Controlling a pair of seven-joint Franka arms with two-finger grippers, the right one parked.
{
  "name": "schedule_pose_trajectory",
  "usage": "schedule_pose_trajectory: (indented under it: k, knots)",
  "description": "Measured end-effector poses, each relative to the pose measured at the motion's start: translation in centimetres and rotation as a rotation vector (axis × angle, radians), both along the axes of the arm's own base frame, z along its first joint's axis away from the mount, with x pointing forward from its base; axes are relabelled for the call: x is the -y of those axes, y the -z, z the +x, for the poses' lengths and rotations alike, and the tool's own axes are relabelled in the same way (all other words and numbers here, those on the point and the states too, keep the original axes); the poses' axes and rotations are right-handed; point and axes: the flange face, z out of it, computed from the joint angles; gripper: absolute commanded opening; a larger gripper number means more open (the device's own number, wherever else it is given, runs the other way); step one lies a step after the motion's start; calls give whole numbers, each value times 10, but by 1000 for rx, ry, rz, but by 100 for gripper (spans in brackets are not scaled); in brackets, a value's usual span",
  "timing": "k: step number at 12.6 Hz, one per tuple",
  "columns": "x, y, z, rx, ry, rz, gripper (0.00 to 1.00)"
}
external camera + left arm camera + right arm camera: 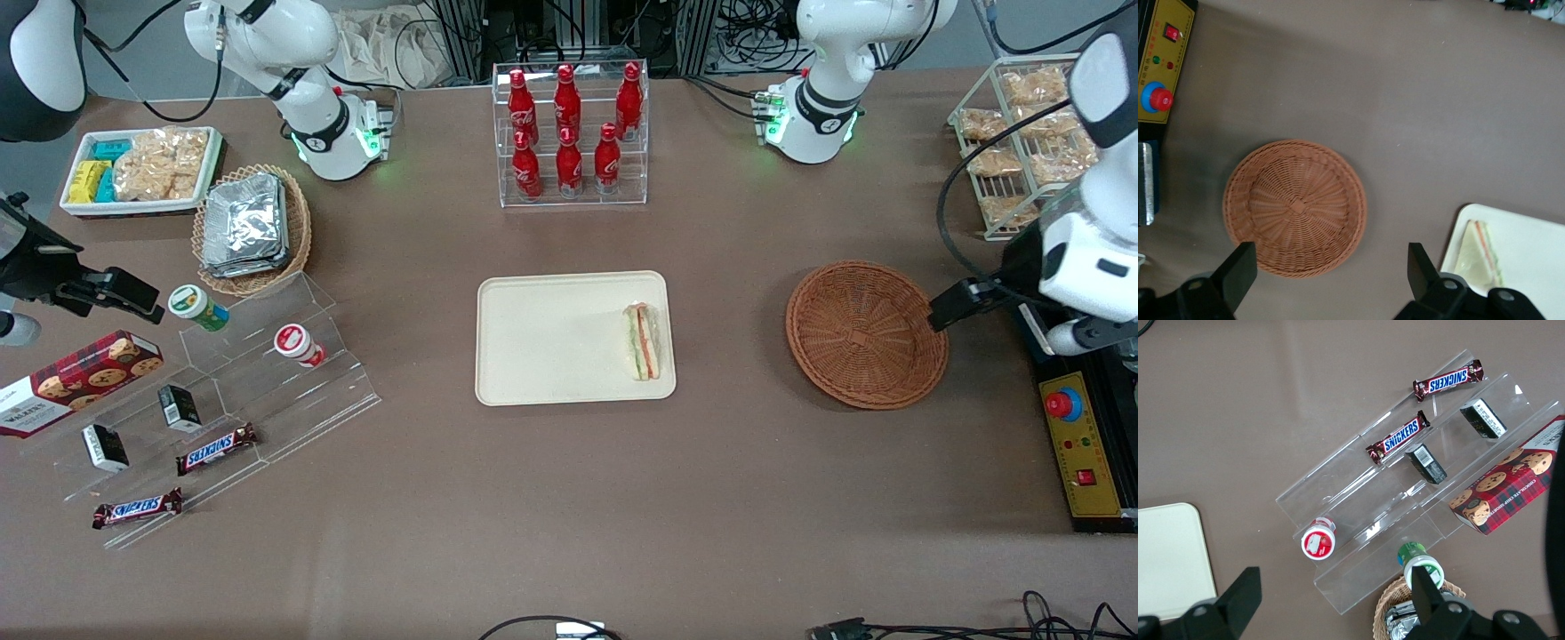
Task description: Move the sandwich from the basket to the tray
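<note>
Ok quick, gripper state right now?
Left gripper: open, holding nothing, up above the table by the empty basket. The sandwich lies on the tray.

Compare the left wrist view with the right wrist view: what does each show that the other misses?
Only the left wrist view shows the empty basket, the sandwich lying on the tray, the control box with its red button, and the left gripper, open and holding nothing, beside the basket. Only the right wrist view shows the clear stepped stand with Snickers bars, small cups and the cookie box. Both show the tray and the brown table.
</note>
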Motion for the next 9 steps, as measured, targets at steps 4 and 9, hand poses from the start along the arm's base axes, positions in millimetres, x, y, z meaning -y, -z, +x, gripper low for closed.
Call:
schedule_pose_trajectory:
  k: [4,9]
  knots:
    - [-22,17,-26,33,6,0,100]
    - [-13,19,-33,33,30,0,100]
